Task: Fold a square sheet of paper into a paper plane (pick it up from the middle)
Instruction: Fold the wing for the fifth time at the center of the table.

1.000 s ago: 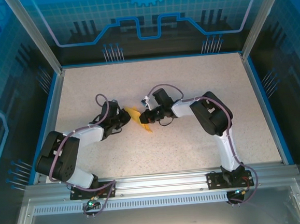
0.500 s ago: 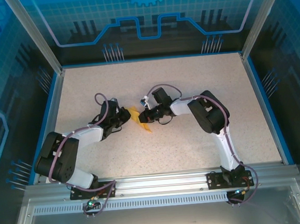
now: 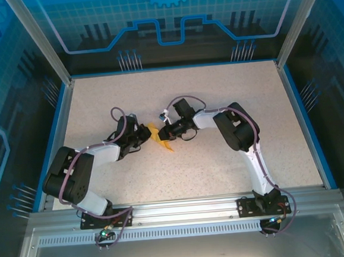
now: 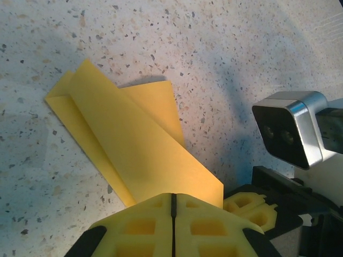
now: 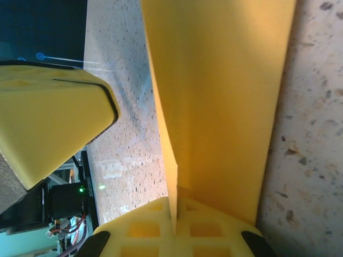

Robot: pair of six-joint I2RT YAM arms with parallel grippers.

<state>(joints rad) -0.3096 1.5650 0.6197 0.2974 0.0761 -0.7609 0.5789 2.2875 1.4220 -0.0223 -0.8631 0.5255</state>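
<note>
While looking down at mid-desk (image 3: pixel 228 88), note partly folded square sheet of paper (image 3: pixel 158 135) between both arms. Note right gripper (image 5: pixel 174 208) clenched on its raised crease; left gripper (image 4: pixel 173 201) closed at its edge, grasp impossible to tell.

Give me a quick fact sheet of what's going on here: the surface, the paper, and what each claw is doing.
Surface: speckled table with a blue border
Paper: yellow sheet, partly folded into overlapping layers, mid-table
Left side: left gripper shut, tips over the sheet's near end; pressing or just above, cannot tell
Right side: right gripper shut on a raised flap of the sheet
Arms: both reach to the centre, tips close together
</note>
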